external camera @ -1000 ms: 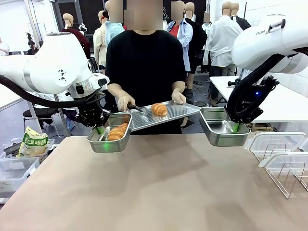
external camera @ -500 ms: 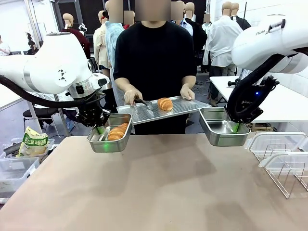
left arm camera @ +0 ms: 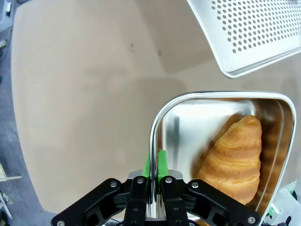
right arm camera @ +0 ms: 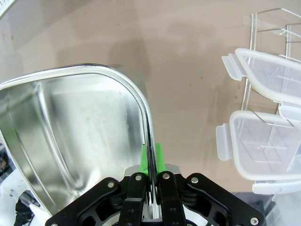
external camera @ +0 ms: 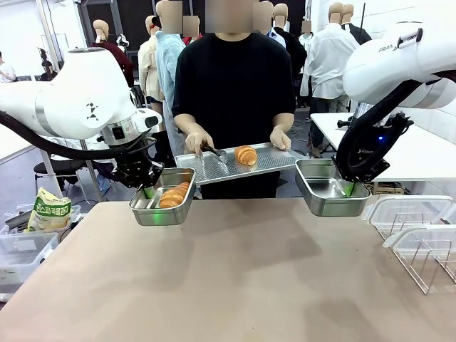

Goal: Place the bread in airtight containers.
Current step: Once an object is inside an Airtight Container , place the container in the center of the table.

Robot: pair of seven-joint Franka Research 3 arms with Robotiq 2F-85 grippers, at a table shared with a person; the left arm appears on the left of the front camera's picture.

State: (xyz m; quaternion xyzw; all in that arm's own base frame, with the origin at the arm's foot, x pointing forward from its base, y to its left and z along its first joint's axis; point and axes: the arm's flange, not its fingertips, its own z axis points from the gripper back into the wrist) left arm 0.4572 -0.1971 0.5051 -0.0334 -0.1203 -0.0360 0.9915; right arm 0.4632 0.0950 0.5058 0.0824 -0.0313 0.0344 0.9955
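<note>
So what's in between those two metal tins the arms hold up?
In the front view, the person's perforated tray with one roll spans the gap between the left tin and the right tin.

Left tin [external camera: 158, 214]: steel, lidless, off the table, about level, with one golden ridged roll [external camera: 174, 195] lying lengthwise inside. Right tin [external camera: 335, 205]: same build, empty, slightly tilted, also off the table. Second roll [external camera: 246, 154] lying on perforated tray [external camera: 274, 161], beyond and between the tins.
</note>
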